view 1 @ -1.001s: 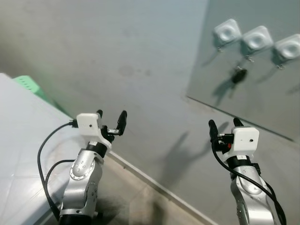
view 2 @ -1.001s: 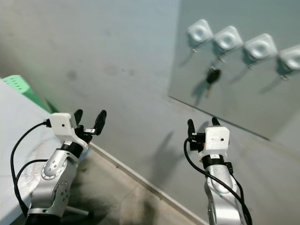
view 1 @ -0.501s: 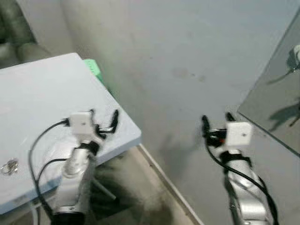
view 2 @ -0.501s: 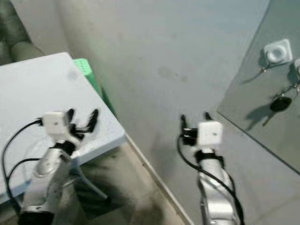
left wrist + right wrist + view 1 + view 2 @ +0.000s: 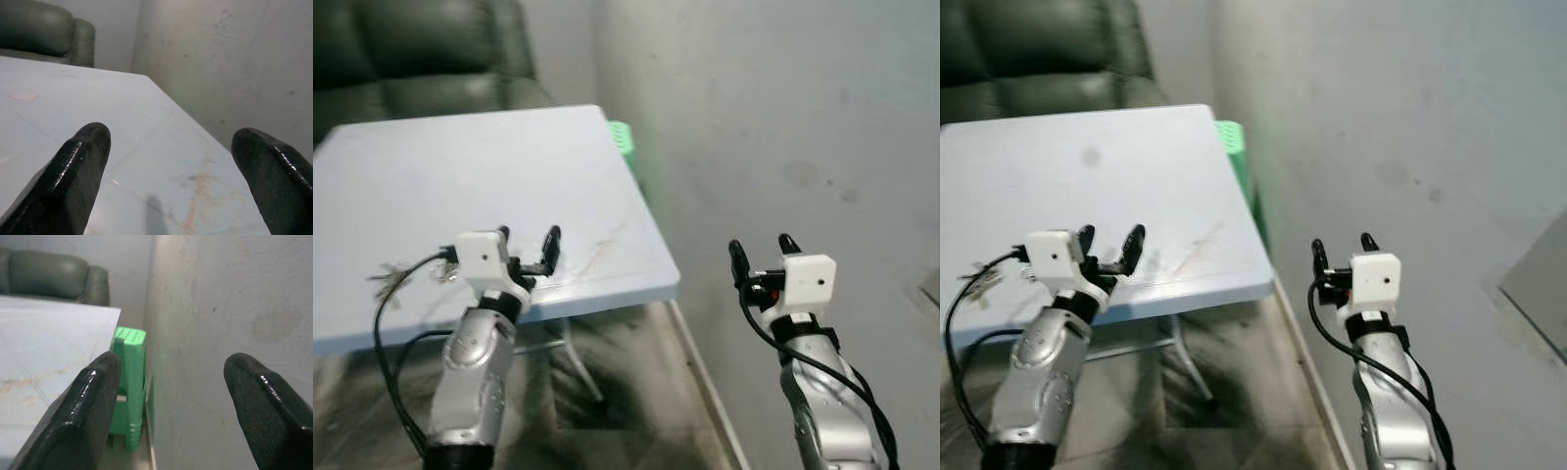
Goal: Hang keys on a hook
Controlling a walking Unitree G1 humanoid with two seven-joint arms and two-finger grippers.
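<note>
We face the table point(image 5: 558, 166), both grippers wide and empty, left gripper point(image 5: 527, 245) near keys point(image 5: 389, 279) at left, right gripper point(image 5: 760, 252) idle.

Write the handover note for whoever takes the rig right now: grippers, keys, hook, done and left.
Left gripper: open, holding nothing, raised over the near edge of the light blue table.
Right gripper: open, holding nothing, raised off the table's right side, in front of the grey wall.
Keys: a bunch lies on the table near its front left edge, to the left of the left gripper and apart from it.
Hook: none in sight from here, so find it before carrying anything.
Done: nothing judged from this moment; these keys are untouched.
Left: pick up the keys, bring them to a hook, hang them.
</note>
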